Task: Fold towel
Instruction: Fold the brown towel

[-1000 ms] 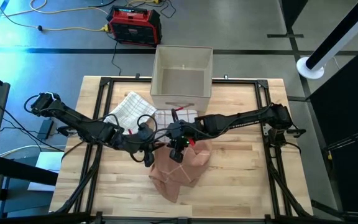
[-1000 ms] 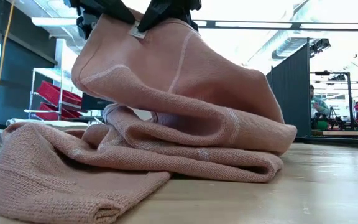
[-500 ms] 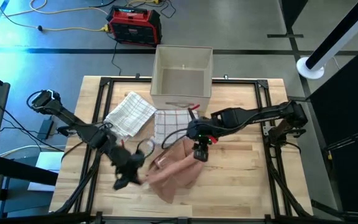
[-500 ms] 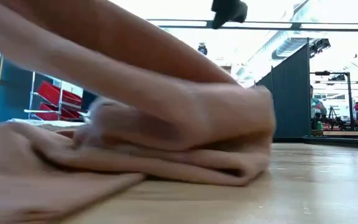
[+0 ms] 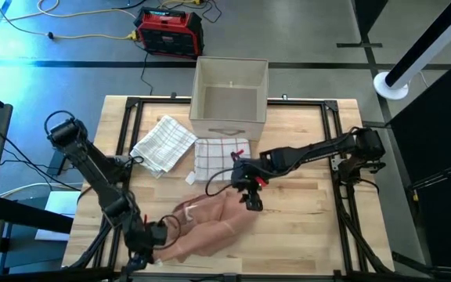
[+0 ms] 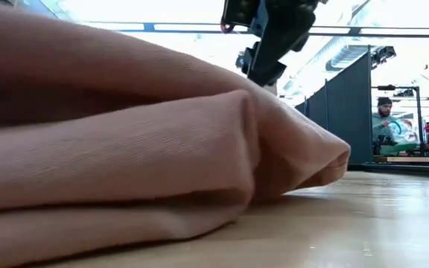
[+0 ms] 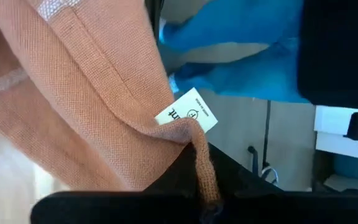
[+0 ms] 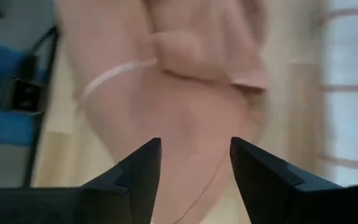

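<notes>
Gripping the towel (image 5: 210,223) corner, left tool (image 5: 149,244); right tool (image 5: 251,201) spread above.

overhead, table-level, two wrist views

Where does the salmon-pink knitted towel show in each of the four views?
High view: salmon-pink knitted towel, low centre, front of table.
Low view: fills the left.
Left wrist view: upper left, edge clamped in the left gripper.
Right wrist view: centre, beyond the open right gripper.
Shared landmark: towel's pale stripe.
</notes>
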Controlling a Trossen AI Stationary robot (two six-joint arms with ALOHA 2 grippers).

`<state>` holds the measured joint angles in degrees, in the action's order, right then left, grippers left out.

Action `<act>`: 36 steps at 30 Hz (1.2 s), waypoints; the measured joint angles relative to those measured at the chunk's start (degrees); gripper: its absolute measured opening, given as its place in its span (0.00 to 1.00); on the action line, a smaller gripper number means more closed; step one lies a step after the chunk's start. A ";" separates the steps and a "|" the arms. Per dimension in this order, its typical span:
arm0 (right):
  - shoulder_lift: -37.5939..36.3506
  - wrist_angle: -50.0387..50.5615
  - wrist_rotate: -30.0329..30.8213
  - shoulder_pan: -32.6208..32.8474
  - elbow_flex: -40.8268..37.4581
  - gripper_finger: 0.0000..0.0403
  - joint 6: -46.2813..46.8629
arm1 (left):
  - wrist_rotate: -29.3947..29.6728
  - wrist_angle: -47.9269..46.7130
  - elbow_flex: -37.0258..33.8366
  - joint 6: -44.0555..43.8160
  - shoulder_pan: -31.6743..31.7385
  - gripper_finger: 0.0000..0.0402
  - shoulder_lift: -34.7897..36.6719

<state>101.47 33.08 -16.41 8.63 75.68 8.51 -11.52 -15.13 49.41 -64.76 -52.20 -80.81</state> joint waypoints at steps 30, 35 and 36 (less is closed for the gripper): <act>11.65 -22.05 10.74 2.35 -8.46 0.43 19.72 | -2.96 12.02 0.00 -5.54 -1.86 0.00 -8.44; 12.00 -22.21 11.16 2.77 -8.46 0.38 19.70 | -2.78 11.92 0.00 -5.24 -1.84 0.00 -8.44; 11.93 -22.13 11.32 2.94 -8.46 0.34 19.62 | -2.78 11.67 0.00 -5.22 -1.83 0.00 -8.44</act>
<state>113.40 10.95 -5.09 11.57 67.22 28.13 -14.31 -3.46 49.41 -69.97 -54.04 -89.25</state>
